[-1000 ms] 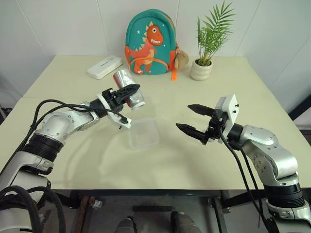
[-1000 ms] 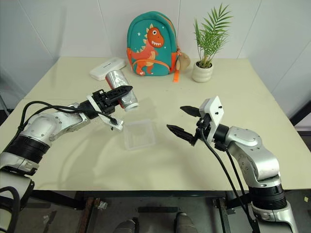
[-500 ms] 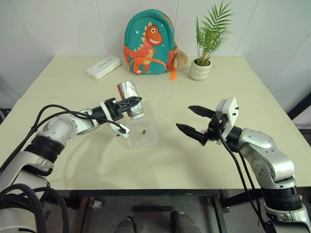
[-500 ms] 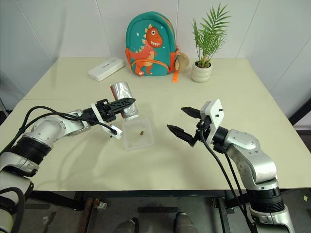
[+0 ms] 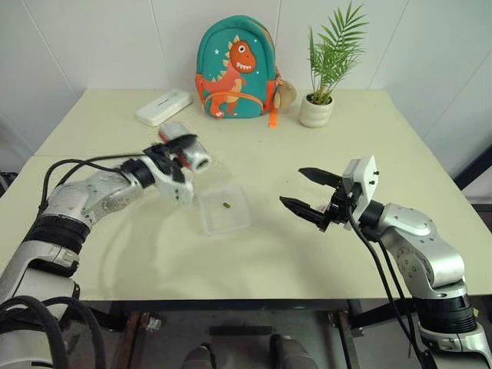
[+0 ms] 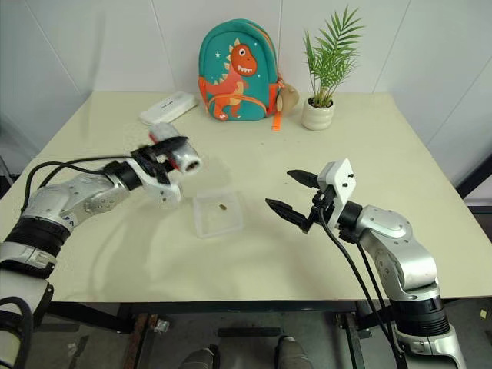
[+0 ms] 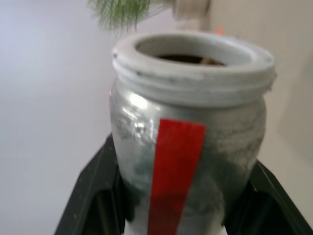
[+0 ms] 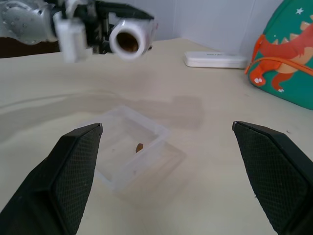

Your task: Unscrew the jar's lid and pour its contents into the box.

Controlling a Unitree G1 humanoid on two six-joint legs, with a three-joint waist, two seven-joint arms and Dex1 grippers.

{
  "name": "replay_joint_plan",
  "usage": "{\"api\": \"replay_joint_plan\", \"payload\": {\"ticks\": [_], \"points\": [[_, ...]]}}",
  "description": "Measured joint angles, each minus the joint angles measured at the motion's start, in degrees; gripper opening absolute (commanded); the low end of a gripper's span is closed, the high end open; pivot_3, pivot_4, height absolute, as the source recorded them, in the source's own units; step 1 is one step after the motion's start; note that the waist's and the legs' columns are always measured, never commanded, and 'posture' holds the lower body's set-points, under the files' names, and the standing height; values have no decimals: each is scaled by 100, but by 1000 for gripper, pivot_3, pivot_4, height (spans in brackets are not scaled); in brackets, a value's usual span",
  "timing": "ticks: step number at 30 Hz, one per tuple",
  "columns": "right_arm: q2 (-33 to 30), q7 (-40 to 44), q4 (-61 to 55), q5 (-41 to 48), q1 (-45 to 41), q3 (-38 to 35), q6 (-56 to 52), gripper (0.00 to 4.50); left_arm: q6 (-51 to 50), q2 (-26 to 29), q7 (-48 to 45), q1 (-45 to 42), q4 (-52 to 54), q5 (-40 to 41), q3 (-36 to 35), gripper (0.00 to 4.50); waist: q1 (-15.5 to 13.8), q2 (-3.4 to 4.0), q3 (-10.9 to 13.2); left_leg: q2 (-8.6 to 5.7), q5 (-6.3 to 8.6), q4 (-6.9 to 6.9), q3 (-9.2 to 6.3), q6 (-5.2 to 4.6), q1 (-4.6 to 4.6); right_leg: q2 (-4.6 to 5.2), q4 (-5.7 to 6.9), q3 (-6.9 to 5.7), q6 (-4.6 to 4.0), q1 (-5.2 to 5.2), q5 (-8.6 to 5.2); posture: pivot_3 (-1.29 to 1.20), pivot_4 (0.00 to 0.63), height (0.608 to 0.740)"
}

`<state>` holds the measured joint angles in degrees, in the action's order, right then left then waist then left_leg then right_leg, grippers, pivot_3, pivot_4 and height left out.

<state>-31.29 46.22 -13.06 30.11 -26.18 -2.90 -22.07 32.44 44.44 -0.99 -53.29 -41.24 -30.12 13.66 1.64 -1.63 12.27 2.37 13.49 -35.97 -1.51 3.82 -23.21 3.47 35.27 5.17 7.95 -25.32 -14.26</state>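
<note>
Left gripper [image 5: 175, 156] clamps the jar [image 5: 187, 151], held aloft beside the box [image 5: 224, 208]. Contents [image 5: 227, 204] lie in the box. Right gripper [image 5: 309, 192] wide, empty.

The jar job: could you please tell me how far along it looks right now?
Done: the jar has no lid on its mouth, and the small brownish piece lies in the clear box. In hand: the left claw is shut on the jar, beside the box. The right claw is open, holding nothing. Left: apparently only putting the jar down.
</note>
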Motion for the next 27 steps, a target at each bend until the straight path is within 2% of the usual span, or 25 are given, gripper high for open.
{"api": "replay_joint_plan", "payload": {"ticks": [2, 4, 7, 9, 12, 18, 27], "points": [[0, 98, 46, -63, -3, 8, 172, 4485, -1083, -404, -1047, 116, -79, 1299, -730, 1927, 4, -1, 0, 0, 0, -12, -1, 0, 0, -1, 11, 1, 0, 1, 0, 0, 150, 740], [1, 233, 131, -106, -25, 14, 365, 4485, -2148, -602, -1660, 123, -272, 2268, -1401, 1927, 38, -1, 0, 0, -1, -17, -1, -1, 4, -3, 20, 3, 0, 1, 0, 0, 150, 740], [3, 474, 231, -120, -37, 14, 614, 4485, -3229, -603, -1880, 123, -571, 3121, -2239, 1927, 121, -1, 0, 0, -4, -15, -10, -4, 9, -4, 32, 2, 0, 1, 0, 0, 150, 740], [8, 654, 236, -109, -85, 18, 750, 4485, -3563, -619, -1772, 178, -728, 3528, -2729, 1927, 155, -2, 0, 0, -5, -17, -11, -4, 11, -4, 36, 2, 0, 1, 1, 0, 150, 740], [15, 808, 236, -79, -144, 21, 826, 4485, -3666, -711, -1614, 357, -806, 3887, -3175, 1927, 149, -4, -1, 0, -7, -20, -13, 0, 11, -3, 41, 2, -2, 1, 2, 0, 150, 740], [43, 987, 212, 94, -186, 30, 738, 4485, -3232, -945, -1794, 991, -811, 4166, -3457, 1927, 145, -9, -4, 0, -8, -19, -12, 2, 13, -3, 38, 2, -7, 3, 5, 0, 150, 740], [51, 1017, 220, 85, -223, 32, 691, 4485, -2625, -1030, -2000, 1417, -885, 4485, -3744, 1927, 142, -12, -6, 0, -8, -18, -12, 2, 14, -3, 36, 1, -10, 3, 7, 0, 150, 740]]}}
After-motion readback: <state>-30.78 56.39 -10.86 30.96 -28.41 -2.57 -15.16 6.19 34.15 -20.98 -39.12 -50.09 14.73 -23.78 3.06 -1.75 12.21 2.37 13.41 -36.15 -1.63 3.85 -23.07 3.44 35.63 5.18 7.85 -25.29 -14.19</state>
